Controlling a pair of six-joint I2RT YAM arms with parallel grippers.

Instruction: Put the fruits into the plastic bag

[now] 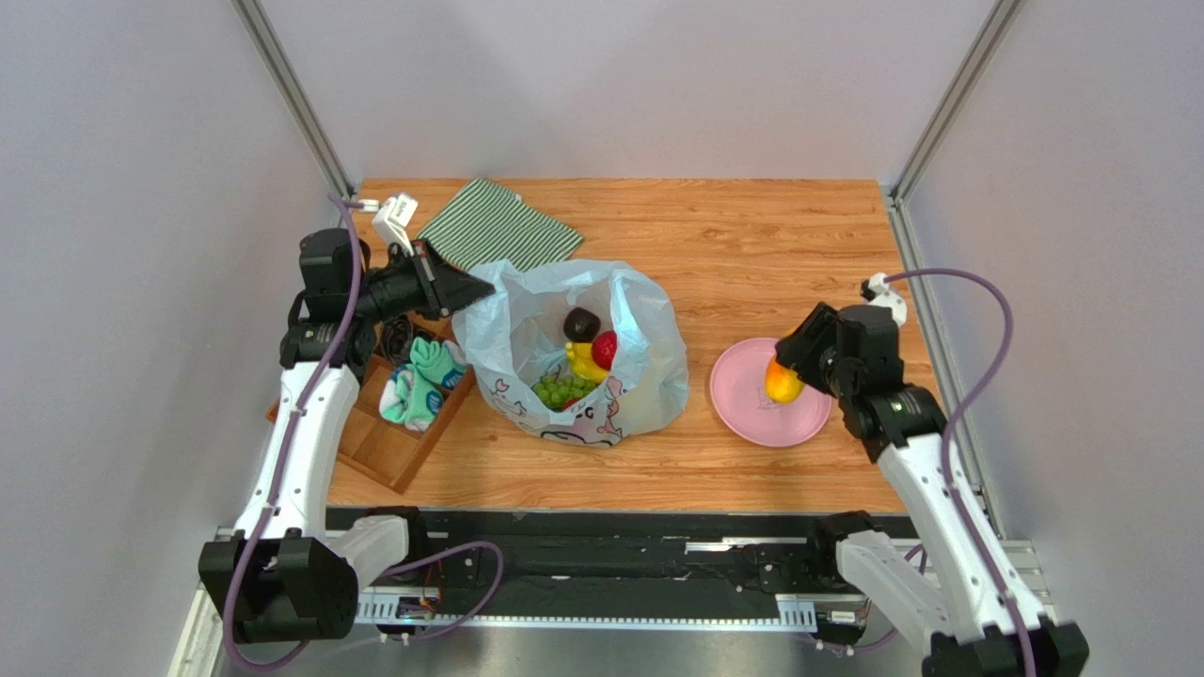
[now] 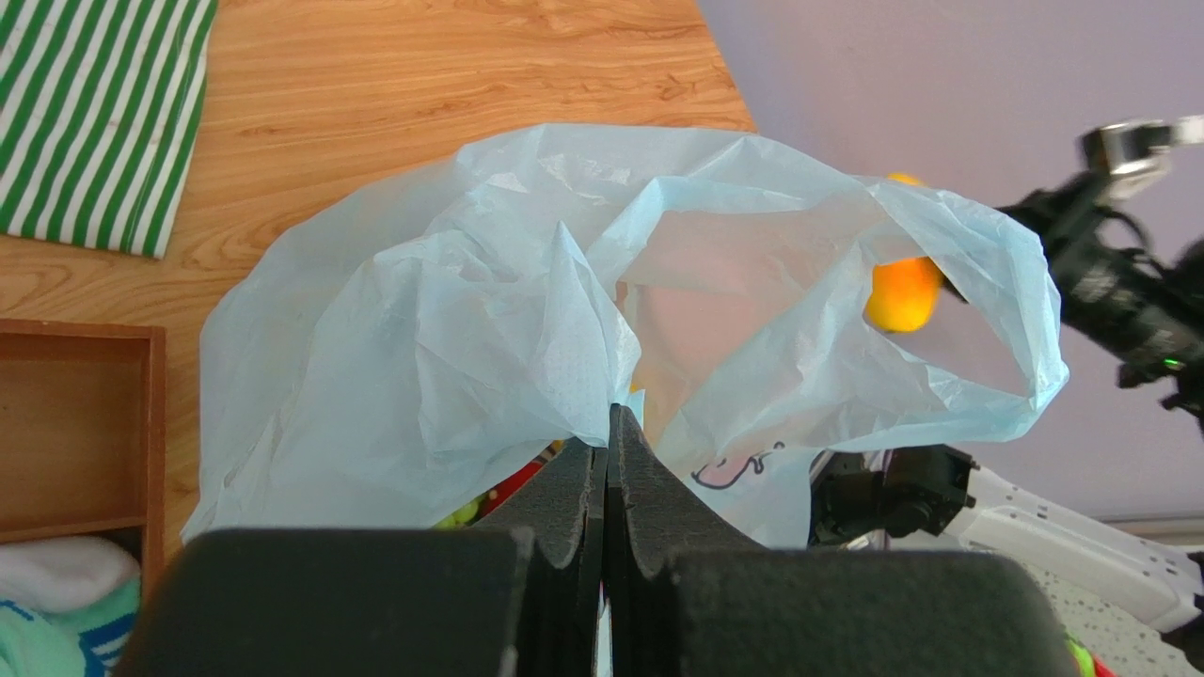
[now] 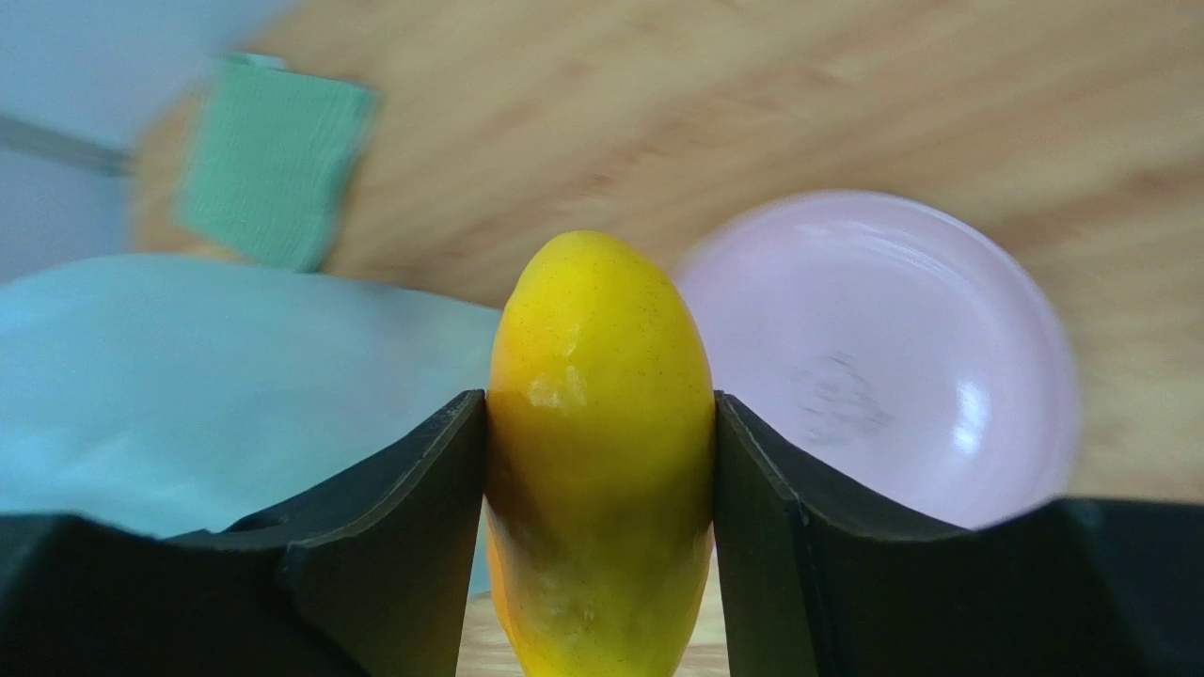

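Note:
The pale-blue plastic bag (image 1: 565, 353) stands open mid-table, holding a dark avocado (image 1: 580, 323), a red apple (image 1: 605, 349), a banana (image 1: 585, 363) and green grapes (image 1: 561, 385). My left gripper (image 1: 478, 291) is shut on the bag's left rim and holds it up; in the left wrist view (image 2: 609, 418) the plastic (image 2: 467, 339) is pinched between the closed jaws. My right gripper (image 1: 782, 378) is shut on the orange-yellow mango (image 1: 782, 381) above the pink plate, right of the bag. The mango (image 3: 601, 452) fills the gap between the fingers (image 3: 396, 536) in the right wrist view.
The pink plate (image 1: 792, 421) lies right of the bag and shows bare in the right wrist view (image 3: 905, 367). A green striped cloth (image 1: 502, 223) lies at the back left. A wooden tray (image 1: 382, 437) with rolled teal-white socks (image 1: 421, 381) stands left of the bag.

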